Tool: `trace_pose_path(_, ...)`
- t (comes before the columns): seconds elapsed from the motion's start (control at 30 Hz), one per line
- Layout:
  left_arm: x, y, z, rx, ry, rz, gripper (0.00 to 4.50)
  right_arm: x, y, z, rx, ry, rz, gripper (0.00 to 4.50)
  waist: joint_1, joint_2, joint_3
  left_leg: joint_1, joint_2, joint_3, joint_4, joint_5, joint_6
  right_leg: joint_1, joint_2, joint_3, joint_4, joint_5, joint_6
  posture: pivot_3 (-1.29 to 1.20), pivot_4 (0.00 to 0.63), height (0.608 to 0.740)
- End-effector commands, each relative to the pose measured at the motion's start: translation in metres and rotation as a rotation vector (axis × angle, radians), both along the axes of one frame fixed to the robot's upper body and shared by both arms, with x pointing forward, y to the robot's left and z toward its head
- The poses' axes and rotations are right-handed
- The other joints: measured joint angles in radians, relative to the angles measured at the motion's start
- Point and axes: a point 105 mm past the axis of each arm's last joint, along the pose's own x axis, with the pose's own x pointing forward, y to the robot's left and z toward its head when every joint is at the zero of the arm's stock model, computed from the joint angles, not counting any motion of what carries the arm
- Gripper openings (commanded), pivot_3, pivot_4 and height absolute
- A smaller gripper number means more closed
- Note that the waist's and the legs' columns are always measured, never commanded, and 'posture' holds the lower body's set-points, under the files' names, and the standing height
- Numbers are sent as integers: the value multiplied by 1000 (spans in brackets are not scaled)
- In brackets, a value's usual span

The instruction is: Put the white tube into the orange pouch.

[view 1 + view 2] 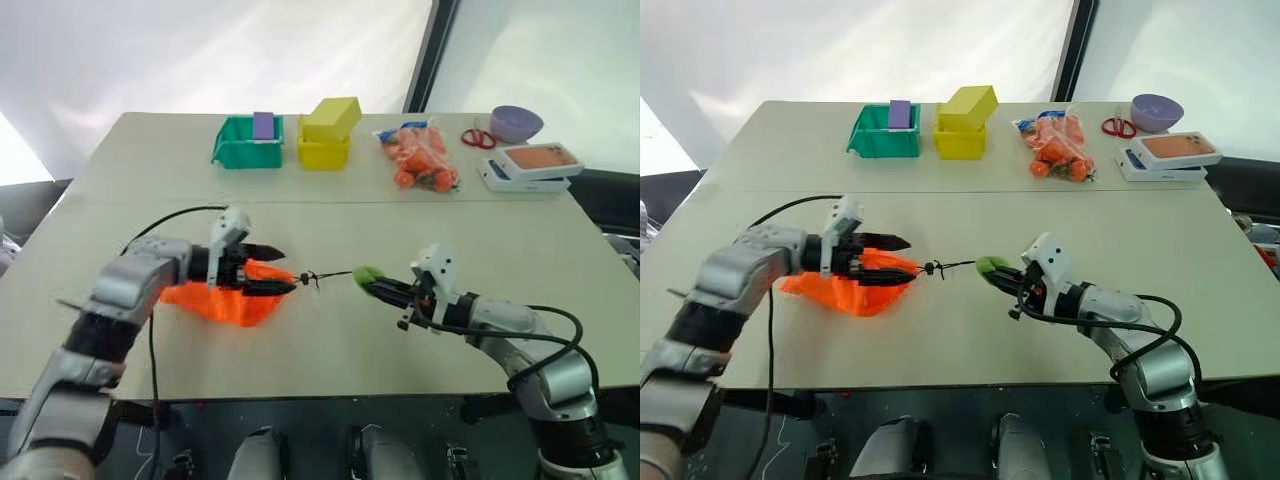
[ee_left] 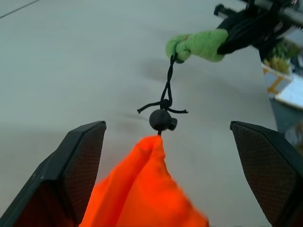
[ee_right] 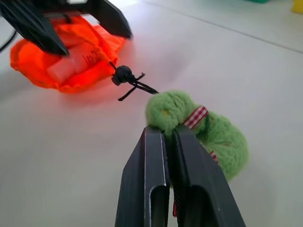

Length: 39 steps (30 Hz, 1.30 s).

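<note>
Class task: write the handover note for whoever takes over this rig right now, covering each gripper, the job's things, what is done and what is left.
Left gripper: jaws open, either side of the orange pouch at its still-open mouth.
Right gripper: shut on the lime green ring, with the black cord running back to the pouch.
White tube: shows through the pouch's open mouth, so it looks to be inside.
Left: probably closing the left gripper on the pouch mouth and holding it.
</note>
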Motion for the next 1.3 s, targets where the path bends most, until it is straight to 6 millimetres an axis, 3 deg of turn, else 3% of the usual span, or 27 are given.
trace_pose_path(0.03,7,-11,-1,68,-50,-96,4461,-2,4,11,8,-47,22,0,-2,0,0,0,0,0,0,0,0,0,0,0,0,0,0,0,150,740)
trace_pose_path(0.23,12,-24,-9,130,-80,-198,4461,-6,8,12,12,-56,27,0,-2,0,0,0,0,0,1,0,1,0,1,0,1,1,2,0,150,740)
trace_pose_path(0.57,18,-25,-10,149,-98,-231,4461,-6,8,12,5,-60,20,0,-2,0,0,-1,2,-1,9,-3,5,2,2,0,3,0,1,0,150,740)
trace_pose_path(0.67,18,-26,-9,141,-100,-232,3647,-6,8,12,1,-61,18,0,-2,0,0,-3,2,-1,13,-5,8,3,2,0,3,0,1,0,150,740)
trace_pose_path(0.9,17,-21,-13,174,-107,-227,329,-2,9,15,-1,-71,20,0,-2,0,0,-3,2,-1,14,-5,9,3,1,1,3,0,1,0,150,740)
trace_pose_path(0.93,18,-20,-15,185,-114,-221,235,-2,9,15,-1,-71,21,0,-2,0,0,-3,2,-1,14,-5,9,3,1,1,3,0,1,0,150,740)
trace_pose_path(1.17,20,-19,-14,148,-100,-185,235,1,8,15,-4,-75,18,0,-2,0,0,-3,2,-1,14,-5,9,4,2,1,4,1,2,0,150,740)
trace_pose_path(1.3,23,-15,-12,152,-139,-168,2162,3,8,15,7,-69,5,0,-2,0,0,-3,2,-1,15,-5,9,4,2,1,4,1,2,0,150,740)
